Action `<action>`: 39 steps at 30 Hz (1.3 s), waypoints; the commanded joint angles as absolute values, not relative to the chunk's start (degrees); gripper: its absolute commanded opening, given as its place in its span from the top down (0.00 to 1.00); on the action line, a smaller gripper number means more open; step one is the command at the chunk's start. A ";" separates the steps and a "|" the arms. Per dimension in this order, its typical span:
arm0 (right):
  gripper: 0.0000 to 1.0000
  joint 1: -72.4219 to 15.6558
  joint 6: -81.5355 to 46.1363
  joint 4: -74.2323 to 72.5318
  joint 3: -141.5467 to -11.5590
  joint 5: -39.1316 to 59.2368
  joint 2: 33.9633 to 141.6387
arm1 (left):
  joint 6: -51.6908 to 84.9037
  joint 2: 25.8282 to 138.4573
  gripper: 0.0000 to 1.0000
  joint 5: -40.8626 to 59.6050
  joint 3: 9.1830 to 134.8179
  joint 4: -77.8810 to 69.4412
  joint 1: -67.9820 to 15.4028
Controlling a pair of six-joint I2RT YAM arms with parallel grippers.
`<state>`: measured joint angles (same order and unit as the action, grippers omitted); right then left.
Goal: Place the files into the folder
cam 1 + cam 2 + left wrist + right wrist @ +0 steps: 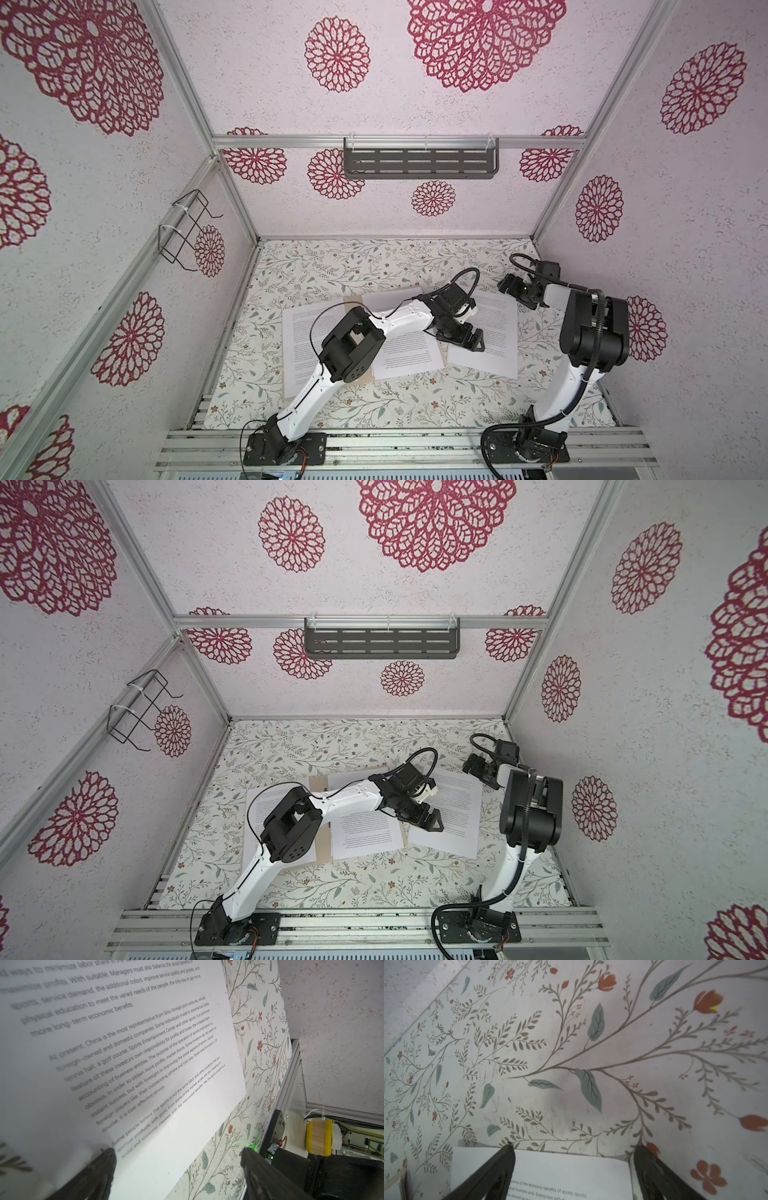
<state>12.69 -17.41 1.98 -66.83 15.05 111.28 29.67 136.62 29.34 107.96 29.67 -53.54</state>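
Note:
Three white printed files lie on the floral table: one at the left (297, 345), one in the middle (409, 355), one at the right (492, 332). The beige folder (353, 301) lies open and flat under the left and middle sheets, showing only in strips (323, 850). My left gripper (469, 337) (428, 818) is open low over the right sheet's near-left edge. In the left wrist view one finger (99, 1172) is over that sheet (124, 1064) and the other over the mat. My right gripper (511, 284) (574, 1146) is open at that sheet's far corner (571, 1172), holding nothing.
A grey slotted shelf (419, 162) hangs on the back wall and a black wire rack (185, 232) on the left wall. Aluminium rails (395, 440) run along the table's front edge. Patterned walls close in three sides. The floral mat (374, 257) covers the table.

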 commanded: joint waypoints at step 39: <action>0.29 14.64 -22.95 5.96 -37.00 26.83 82.14 | 31.57 141.09 0.02 28.13 104.19 29.53 -50.63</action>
